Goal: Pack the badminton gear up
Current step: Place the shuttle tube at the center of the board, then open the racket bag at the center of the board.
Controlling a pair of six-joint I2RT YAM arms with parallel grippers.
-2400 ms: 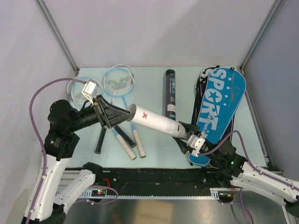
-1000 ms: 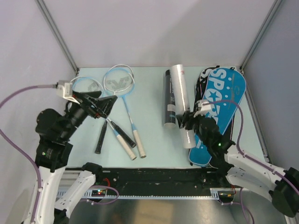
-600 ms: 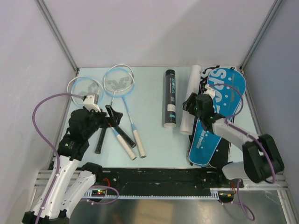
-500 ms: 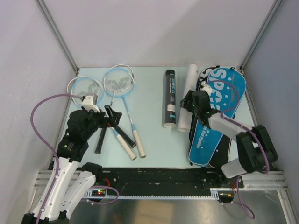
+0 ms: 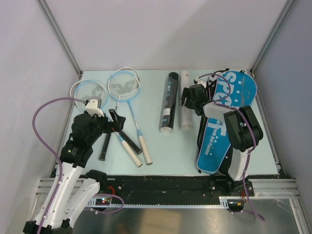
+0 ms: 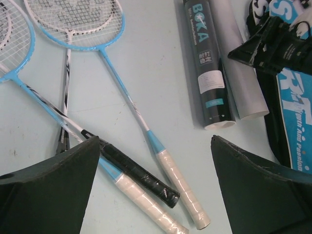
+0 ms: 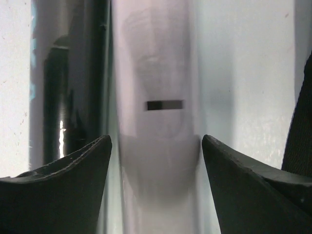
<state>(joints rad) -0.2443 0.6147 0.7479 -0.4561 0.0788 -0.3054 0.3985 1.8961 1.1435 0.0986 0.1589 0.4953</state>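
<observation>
Both grippers open: right gripper point(image 7: 155, 142) straddles white tube point(image 7: 156, 73) beside black tube point(image 5: 167, 102); left gripper point(image 6: 156, 145) hovers over rackets point(image 6: 178, 189).

A pale mint-green counter point(image 5: 170, 151) sits inside plain, matte grey-lilac walls: back wall point(image 5: 161, 34), left wall point(image 5: 24, 73), right wall point(image 5: 292, 73). Slanting aluminium frame posts point(image 5: 59, 36) mark the rear corners. A black rail point(image 5: 161, 183) edges the near side. Light is soft and even.

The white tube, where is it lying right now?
In the top view the white tube lies right of centre, between the black tube and the blue racket bag, under the right gripper.
</observation>
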